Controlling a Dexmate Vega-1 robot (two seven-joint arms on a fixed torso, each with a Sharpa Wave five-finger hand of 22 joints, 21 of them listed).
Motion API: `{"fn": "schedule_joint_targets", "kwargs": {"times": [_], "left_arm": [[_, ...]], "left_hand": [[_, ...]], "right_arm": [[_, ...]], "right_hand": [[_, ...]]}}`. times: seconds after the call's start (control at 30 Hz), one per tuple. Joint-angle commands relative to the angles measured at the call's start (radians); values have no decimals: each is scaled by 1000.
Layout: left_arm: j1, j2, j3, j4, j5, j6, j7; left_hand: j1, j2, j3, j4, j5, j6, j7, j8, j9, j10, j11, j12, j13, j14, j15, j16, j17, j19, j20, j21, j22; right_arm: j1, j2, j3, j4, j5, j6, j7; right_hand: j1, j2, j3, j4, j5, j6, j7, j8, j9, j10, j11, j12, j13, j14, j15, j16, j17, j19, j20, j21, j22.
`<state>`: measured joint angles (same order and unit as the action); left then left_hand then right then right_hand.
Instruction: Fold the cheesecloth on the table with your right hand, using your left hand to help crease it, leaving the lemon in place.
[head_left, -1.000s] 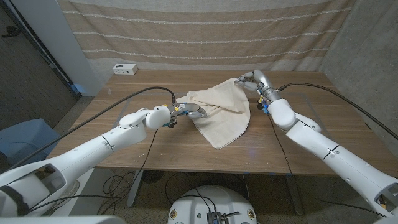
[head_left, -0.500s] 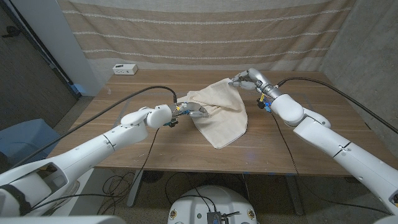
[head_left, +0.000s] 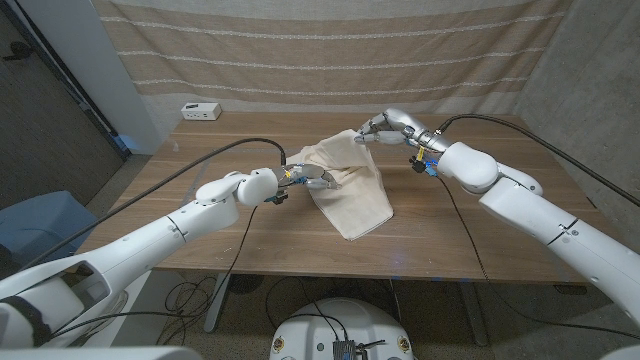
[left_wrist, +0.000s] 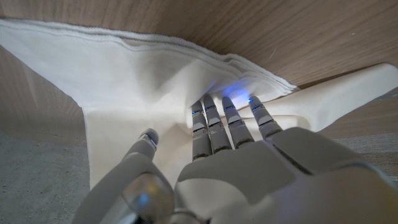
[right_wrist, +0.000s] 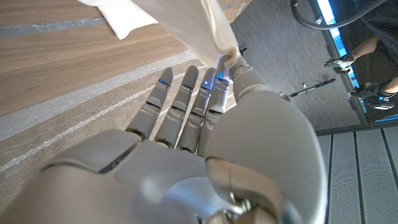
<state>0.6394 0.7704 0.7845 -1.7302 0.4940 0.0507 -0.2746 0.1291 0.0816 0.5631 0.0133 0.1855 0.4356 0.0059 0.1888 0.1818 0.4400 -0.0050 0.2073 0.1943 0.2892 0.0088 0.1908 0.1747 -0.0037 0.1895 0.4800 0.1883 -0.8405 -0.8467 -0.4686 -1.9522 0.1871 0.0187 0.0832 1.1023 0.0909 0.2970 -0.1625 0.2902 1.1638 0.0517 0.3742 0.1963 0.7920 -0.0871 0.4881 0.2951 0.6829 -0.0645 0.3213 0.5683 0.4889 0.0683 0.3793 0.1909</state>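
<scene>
At the table's middle the cheesecloth lies with its near corner pointing toward me; my left hand presses its fingers on the cloth's left part (fingers extended, gripping nothing); farther right, my right hand pinches the far corner, lifted off the wood.
</scene>
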Motion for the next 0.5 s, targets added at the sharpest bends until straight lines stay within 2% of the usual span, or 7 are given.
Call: {"fn": "schedule_joint_targets", "kwargs": {"times": [0.03, 0.43, 0.5], "left_arm": [[3, -1, 4, -18, 11, 14, -4], [29, 17, -12, -68, 19, 47, 1], [33, 22, -16, -81, 20, 55, -2]], "left_hand": [[-8, 5, 8, 0, 4, -4, 0, 0, 0, 5, -1, 5, 3, 1, -1, -2, 2, 9, 0, -3, 4], [-9, 5, 10, -1, 4, -2, 3, 1, 0, 5, 1, 5, 3, 2, -1, -2, 2, 10, 2, -6, 4], [-9, 5, 10, -1, 4, -1, 5, 1, 0, 6, 1, 5, 3, 2, 0, -2, 2, 10, 3, -7, 4]], "right_arm": [[39, -54, -24, -55, 60, -31, 159], [173, -49, -150, -32, 63, -167, 383], [191, -42, -171, -19, 60, -181, 412]], "right_hand": [[12, -3, 4, 8, -8, 1, -10, 11, 12, -19, 1, -10, 2, -24, -116, -18, 4, -9, 1, -3, 2], [0, 2, 6, 19, -29, -18, -14, 7, 14, -67, 22, -39, -10, -80, -84, -47, 6, -53, 21, -19, 3], [0, 1, 5, 19, -33, -27, -23, 4, 13, -80, 29, -47, -12, -98, -72, -55, 6, -61, 24, -22, 3]]}}
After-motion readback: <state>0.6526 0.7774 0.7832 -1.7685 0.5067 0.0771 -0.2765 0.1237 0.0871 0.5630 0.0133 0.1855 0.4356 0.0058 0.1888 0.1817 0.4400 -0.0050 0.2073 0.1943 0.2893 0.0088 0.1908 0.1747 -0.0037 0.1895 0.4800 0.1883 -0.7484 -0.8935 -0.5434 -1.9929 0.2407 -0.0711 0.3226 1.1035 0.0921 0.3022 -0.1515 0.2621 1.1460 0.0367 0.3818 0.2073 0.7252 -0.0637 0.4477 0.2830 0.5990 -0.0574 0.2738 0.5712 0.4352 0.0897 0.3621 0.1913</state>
